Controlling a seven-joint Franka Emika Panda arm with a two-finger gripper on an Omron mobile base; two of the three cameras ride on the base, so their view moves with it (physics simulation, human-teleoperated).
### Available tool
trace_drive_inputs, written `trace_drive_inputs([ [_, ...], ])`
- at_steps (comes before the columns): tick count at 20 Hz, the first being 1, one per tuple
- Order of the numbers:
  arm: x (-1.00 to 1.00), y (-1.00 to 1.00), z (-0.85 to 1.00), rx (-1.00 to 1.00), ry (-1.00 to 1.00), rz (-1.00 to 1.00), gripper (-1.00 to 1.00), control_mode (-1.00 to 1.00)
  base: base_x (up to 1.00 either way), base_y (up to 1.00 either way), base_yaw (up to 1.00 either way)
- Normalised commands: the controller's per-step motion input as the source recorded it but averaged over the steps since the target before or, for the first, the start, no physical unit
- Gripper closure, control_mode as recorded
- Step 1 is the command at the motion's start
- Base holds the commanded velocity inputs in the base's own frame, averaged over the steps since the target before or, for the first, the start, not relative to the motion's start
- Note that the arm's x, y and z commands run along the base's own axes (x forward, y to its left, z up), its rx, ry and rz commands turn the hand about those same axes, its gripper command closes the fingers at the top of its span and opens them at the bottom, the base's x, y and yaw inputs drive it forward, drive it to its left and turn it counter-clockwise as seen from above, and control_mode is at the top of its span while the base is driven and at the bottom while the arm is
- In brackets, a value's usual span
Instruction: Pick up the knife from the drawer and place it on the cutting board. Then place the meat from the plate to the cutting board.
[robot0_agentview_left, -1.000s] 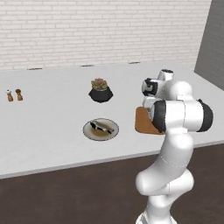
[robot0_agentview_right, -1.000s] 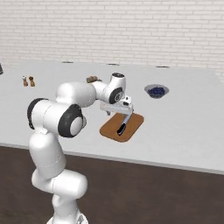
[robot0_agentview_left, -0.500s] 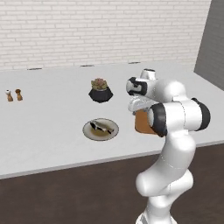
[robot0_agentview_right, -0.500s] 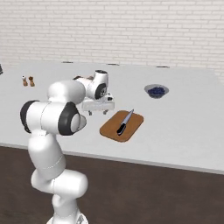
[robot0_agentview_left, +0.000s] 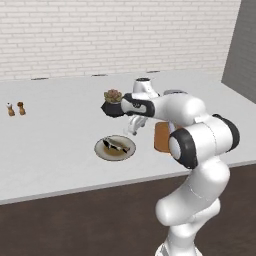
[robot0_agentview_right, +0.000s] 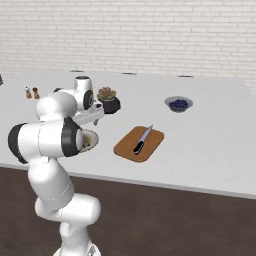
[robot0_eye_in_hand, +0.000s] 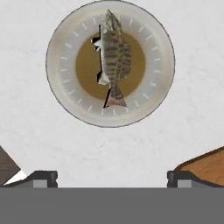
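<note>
My pincer spread wide, empty, above surface. Meat lies on plate just ahead. Likely light, soft, slippery; grip across thick middle.

Light is bright, even and diffuse in all 3 views, with no glare. The plate casts only a faint soft shadow on the counter. Rendered edges look slightly soft and pixelated; no lens distortion or motion blur.
</note>
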Motion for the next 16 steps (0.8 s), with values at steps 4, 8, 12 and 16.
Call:
trace_drive_inputs([
  [4,-0.35,0.88,0.0,0.0,-0.04,0.0,-1.0,-1.0,0.0,0.0,0.0],
  [8,-0.15,0.38,-0.03,0.01,-0.02,-0.05,-1.0,-1.0,0.0,0.0,0.0],
  [12,0.0,0.0,-0.01,0.0,0.0,-0.01,-1.0,-1.0,0.0,0.0,0.0],
  [16,0.06,0.0,-0.17,0.0,0.01,0.0,-1.0,-1.0,0.0,0.0,0.0],
])
